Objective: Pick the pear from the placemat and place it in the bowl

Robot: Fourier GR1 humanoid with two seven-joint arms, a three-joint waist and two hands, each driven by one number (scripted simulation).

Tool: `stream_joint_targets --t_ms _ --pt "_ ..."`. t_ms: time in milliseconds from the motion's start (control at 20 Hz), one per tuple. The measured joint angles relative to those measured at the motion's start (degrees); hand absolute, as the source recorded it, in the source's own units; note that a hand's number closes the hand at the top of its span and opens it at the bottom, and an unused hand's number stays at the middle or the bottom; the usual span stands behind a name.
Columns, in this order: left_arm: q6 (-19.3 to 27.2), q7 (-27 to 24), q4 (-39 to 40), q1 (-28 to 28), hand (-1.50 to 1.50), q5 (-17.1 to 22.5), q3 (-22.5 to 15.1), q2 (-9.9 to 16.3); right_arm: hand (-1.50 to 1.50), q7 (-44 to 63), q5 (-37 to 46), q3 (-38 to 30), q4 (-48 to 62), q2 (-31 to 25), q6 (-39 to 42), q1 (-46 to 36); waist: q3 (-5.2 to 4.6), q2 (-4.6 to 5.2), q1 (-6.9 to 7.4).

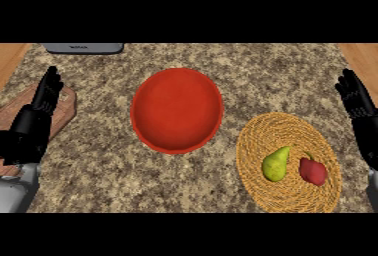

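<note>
Nearest to the camera lies the placemat (289, 162), a round woven mat of straw colour, at the lower right of the tabletop (96, 165). On it lies the pear (275, 163), yellow-green, with its narrow end pointing up and a little to the right. Just beside it, on its right, is a red fruit (313, 171) with a small stem — I cannot tell what kind it is. The two fruits are close together but seem not to touch.

To the upper left of the placemat stands the bowl (176, 110), red and round, near the middle of the tabletop. Its right rim comes near the placemat's edge, and nothing lies in it.

At the left edge the left hand (44, 97) rests with fingers straight and pointing up; it holds nothing. Under it lies a wooden board (63, 112), partly hidden by the hand and forearm. At the right edge the right hand (357, 97) stands in the same way — fingers straight, open, holding nothing, well apart from the pear.

At the top edge a grey appliance (83, 48) shows in part. It bears a small dark label, but the writing is too small to read.
</note>
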Motion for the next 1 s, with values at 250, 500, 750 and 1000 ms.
stream_joint_targets --t_ms 250,500,750,1000 --pt "0.89 1.44 -0.42 -0.1 0.0 -1.2 0.79 -0.38 1.5 -8.73 -10.55 -3.66 4.78 1.86 10.96 2.63 0.41 -0.33 -0.47" --pt "1.5 3.47 0.2 -0.19 0.0 -1.03 0.48 -1.53 -1.5 -15.4 -12.46 -12.18 13.13 2.42 8.03 6.48 0.53 -0.13 -1.74" --pt "1.84 5.22 0.65 -1.5 0.0 -2.18 -0.6 -3.4 -1.5 -31.89 -12.39 -14.7 21.04 2.64 17.67 10.09 0.51 -0.34 -1.14" --pt "1.7 6.26 -0.16 -1.33 0.0 -3.19 -0.76 -4.04 -1.5 -35.53 -6.19 -14.42 20.88 -3.81 20.51 12.28 0.38 -0.54 -0.81"
